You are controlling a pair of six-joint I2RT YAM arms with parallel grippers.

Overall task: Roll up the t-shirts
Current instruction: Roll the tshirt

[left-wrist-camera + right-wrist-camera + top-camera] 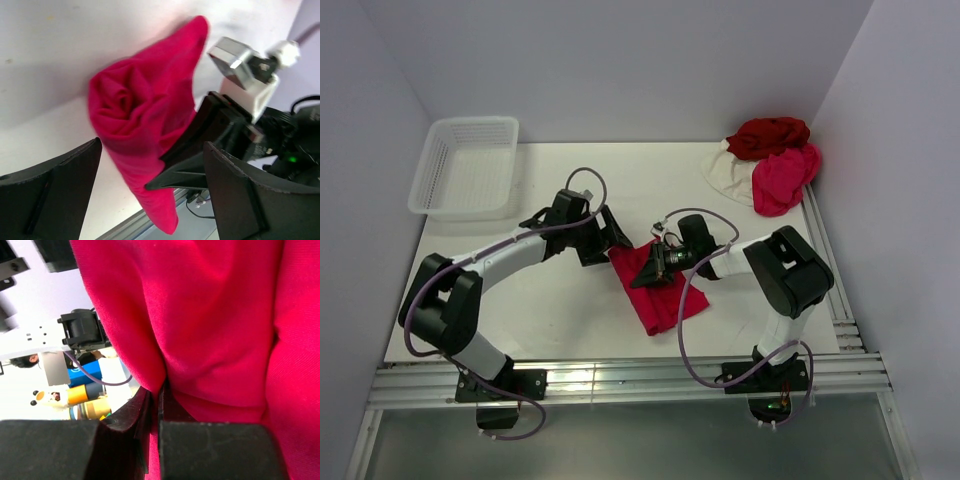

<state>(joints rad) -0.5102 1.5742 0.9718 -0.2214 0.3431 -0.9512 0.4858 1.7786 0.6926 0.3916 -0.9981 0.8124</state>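
A bright crimson t-shirt (658, 292) lies partly folded in the middle of the table. My right gripper (656, 268) is shut on a fold of it; the right wrist view shows the cloth (215, 325) pinched between the closed jaws of that gripper (160, 395). My left gripper (612, 238) is open at the shirt's far left corner. In the left wrist view its fingers (60, 185) stand wide on either side of the bunched red cloth (145, 115), with the right gripper (156, 184) holding the cloth between them. Dark red (768, 136), pink (782, 178) and cream white (726, 172) t-shirts lie heaped at the back right.
A white mesh basket (468, 165) stands at the back left corner. Walls close in the table on the left, back and right. An aluminium rail (620, 380) runs along the near edge by the arm bases.
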